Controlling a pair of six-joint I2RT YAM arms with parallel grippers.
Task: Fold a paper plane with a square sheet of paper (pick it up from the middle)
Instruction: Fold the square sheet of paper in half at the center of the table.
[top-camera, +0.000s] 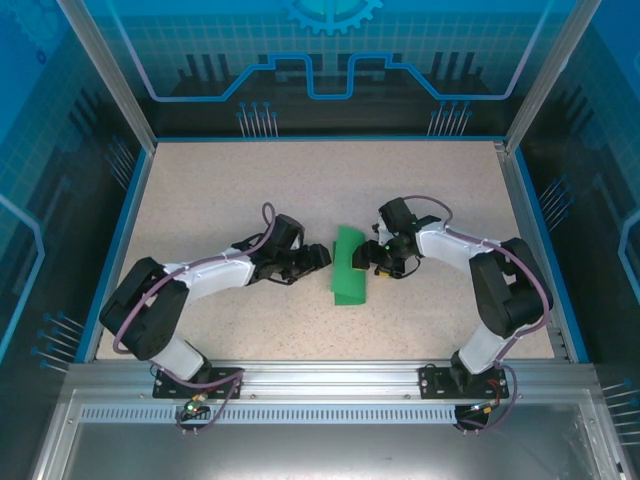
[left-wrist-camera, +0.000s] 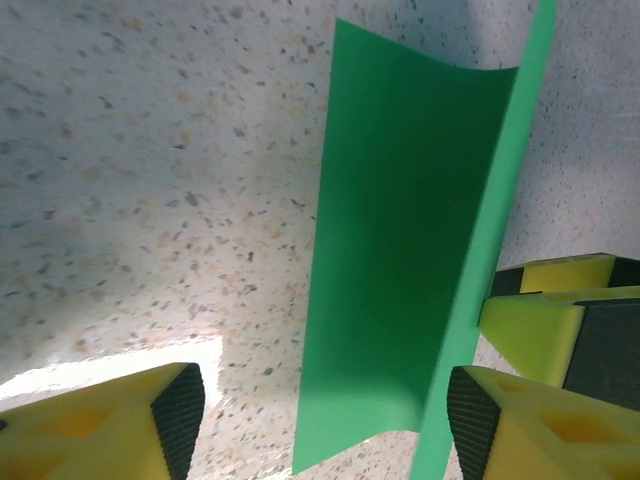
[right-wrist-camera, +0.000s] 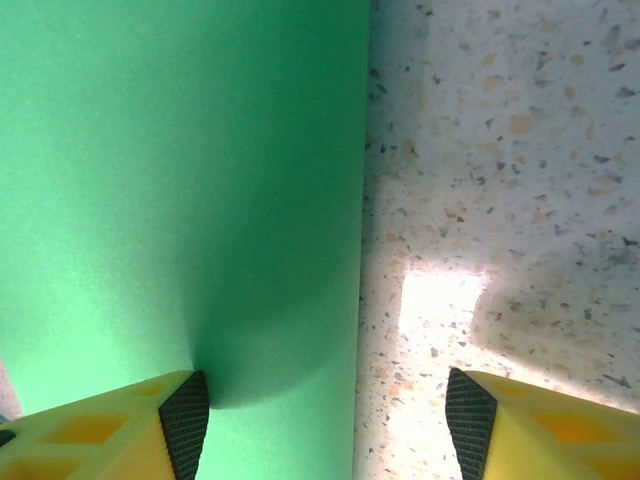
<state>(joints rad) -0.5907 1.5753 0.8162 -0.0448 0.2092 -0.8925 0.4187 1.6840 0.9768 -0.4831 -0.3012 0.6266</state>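
Position: square sheet of paper lies central on the table, part-folded with one flap raised, between left gripper and right gripper, both with fingers apart (nothing clamped). Recommendation: pin the flat half, bring the flap over squarely, match edges before creasing.

- One square sheet of paper, bright green.
- Two robot arms: a left arm and a right arm.
- Two claws: the left claw and the right claw.
- Four yellow, black-tipped fingers, two per claw.
- One speckled surface.
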